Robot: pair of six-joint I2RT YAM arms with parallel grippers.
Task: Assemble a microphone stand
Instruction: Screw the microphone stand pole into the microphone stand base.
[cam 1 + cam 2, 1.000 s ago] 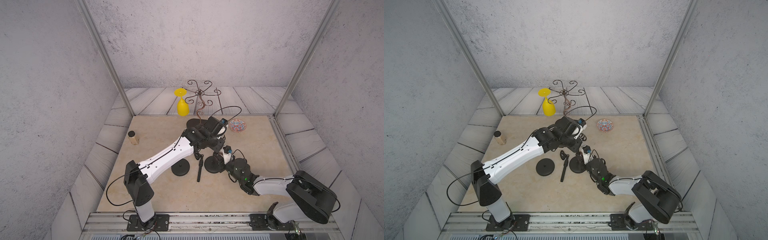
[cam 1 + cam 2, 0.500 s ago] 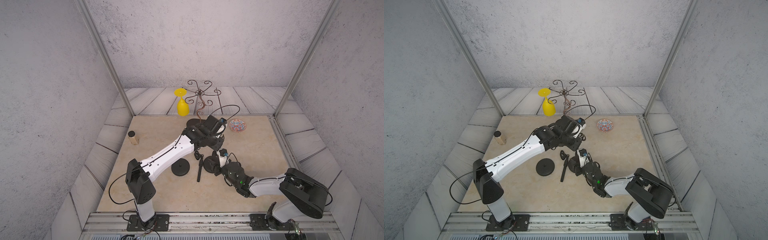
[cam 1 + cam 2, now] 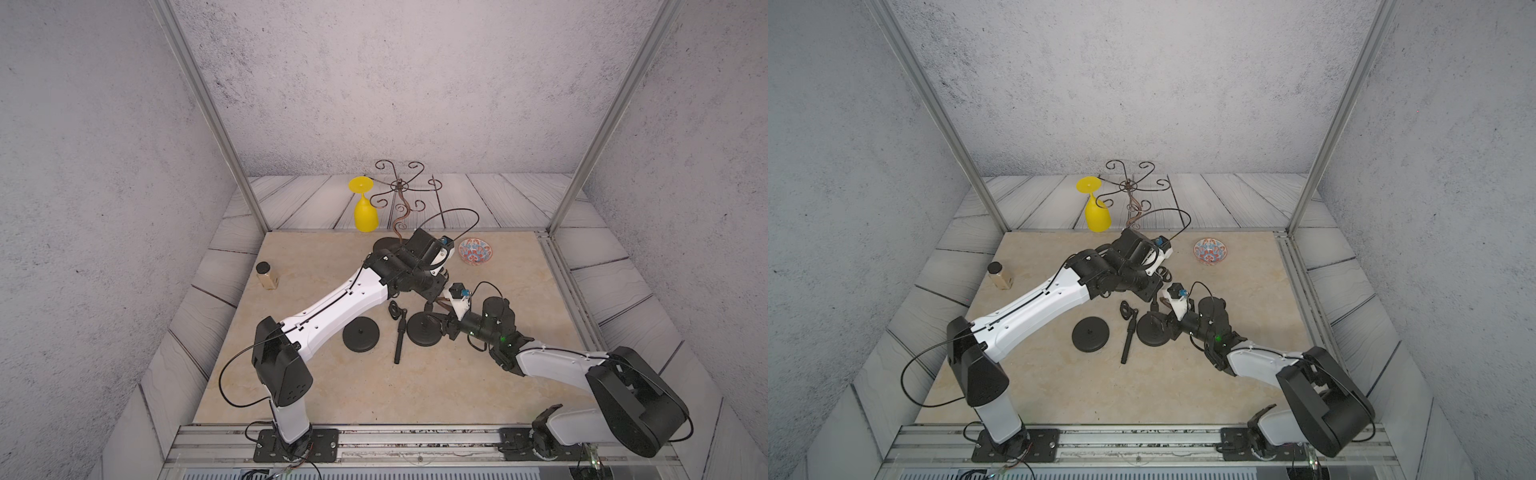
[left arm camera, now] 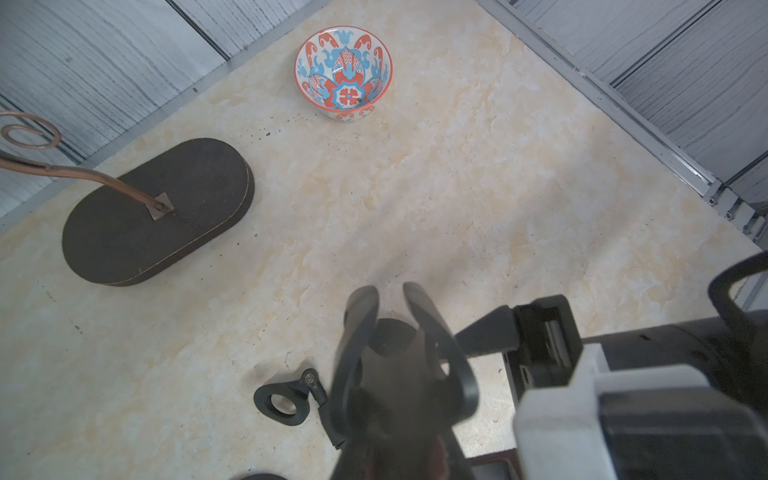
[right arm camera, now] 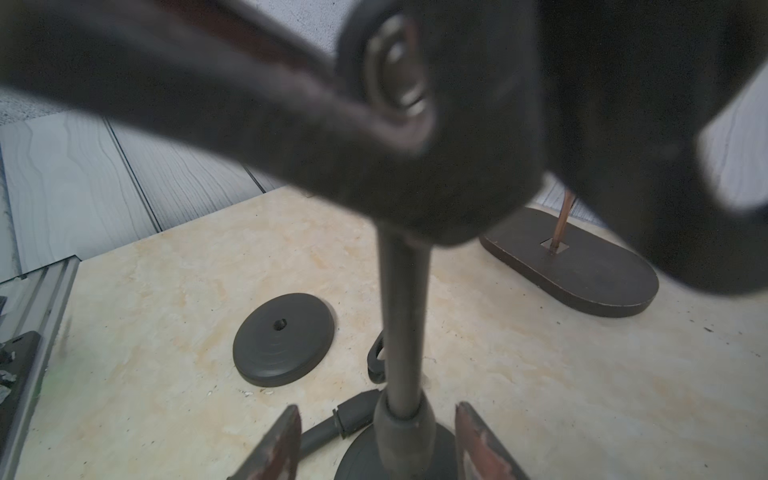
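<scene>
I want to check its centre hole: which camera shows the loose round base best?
The right wrist view: the loose round base lies whole and close, hole clear. Both top views show it small; the left wrist view shows at most a dark sliver.

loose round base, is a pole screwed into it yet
No, in the right wrist view the loose round base lies flat with its centre hole open and empty.

Marble table (image 3: 415, 395), loose disc base (image 3: 361, 333), pole (image 3: 400, 340), bowl (image 3: 475, 251)
</scene>
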